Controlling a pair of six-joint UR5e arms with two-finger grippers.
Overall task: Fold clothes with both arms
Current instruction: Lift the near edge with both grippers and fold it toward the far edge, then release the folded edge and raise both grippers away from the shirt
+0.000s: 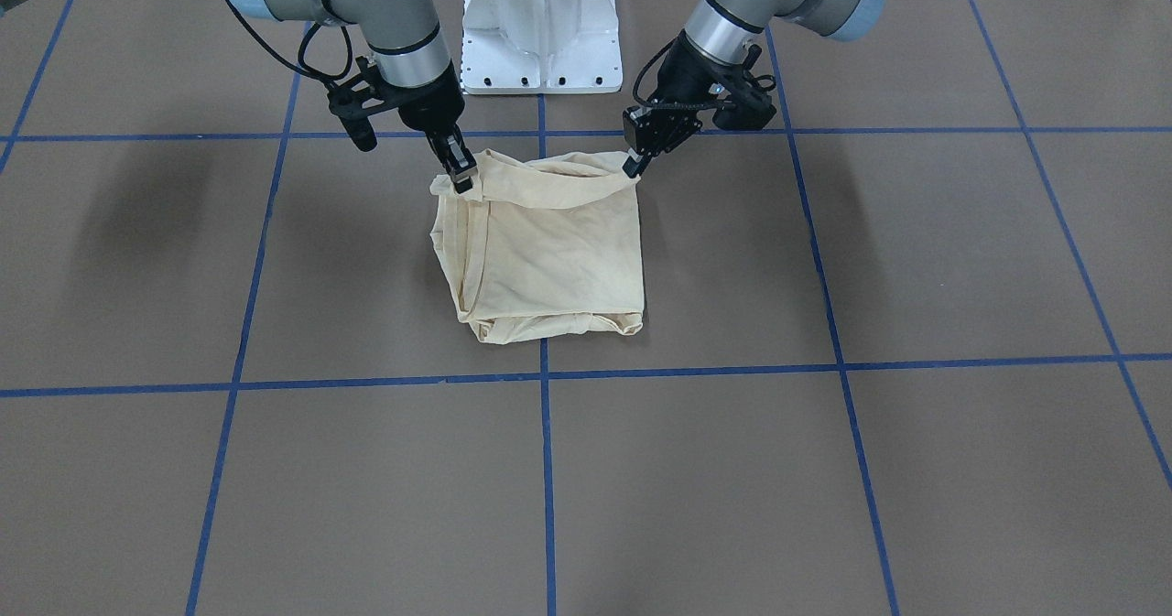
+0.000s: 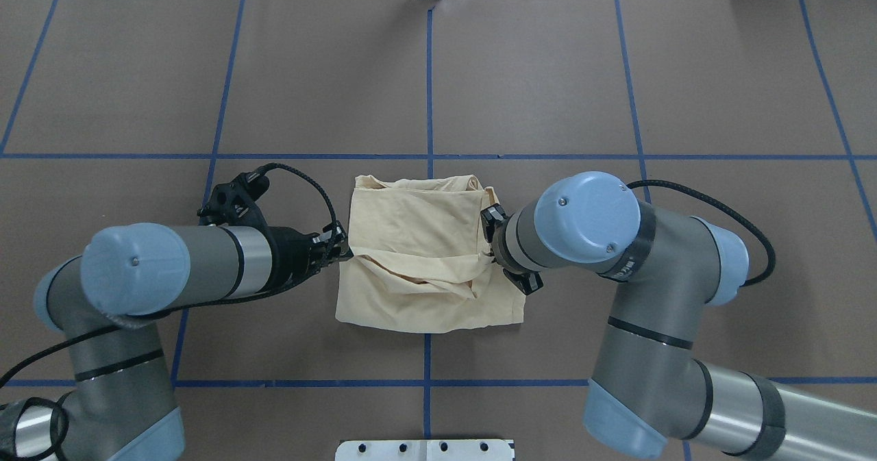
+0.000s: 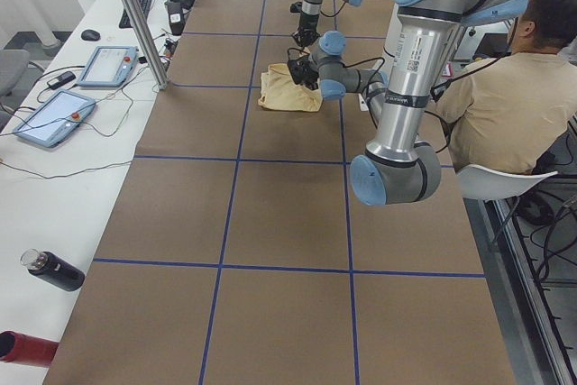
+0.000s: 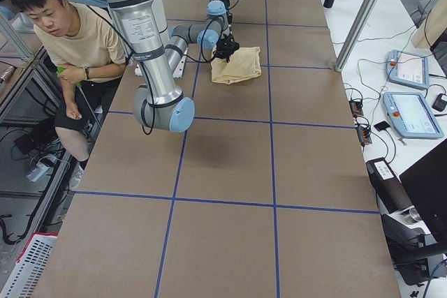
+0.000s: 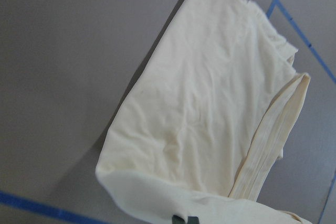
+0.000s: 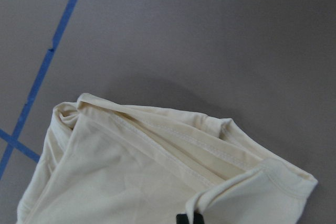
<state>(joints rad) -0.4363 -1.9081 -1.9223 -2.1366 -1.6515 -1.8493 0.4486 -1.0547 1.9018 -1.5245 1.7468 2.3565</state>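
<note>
The pale cream-yellow T-shirt (image 1: pixel 549 250) lies folded into a rough square at the table's middle, also in the overhead view (image 2: pixel 418 255). Its print and neck label are hidden. My left gripper (image 1: pixel 634 166) is shut on one corner of the edge nearest the robot base. My right gripper (image 1: pixel 462 179) is shut on the other corner of that edge. Both corners are lifted a little, and the edge sags between them. The left wrist view shows the shirt (image 5: pixel 210 103) hanging from the fingertips. The right wrist view shows its hemmed folds (image 6: pixel 157 171).
The white pedestal base (image 1: pixel 540 26) stands just behind the shirt. Blue tape lines (image 1: pixel 546 373) grid the brown table. A seated operator (image 4: pixel 70 33) is at the robot's side. Control pendants (image 3: pixel 106 65) and a bottle (image 3: pixel 50 270) lie on the side bench.
</note>
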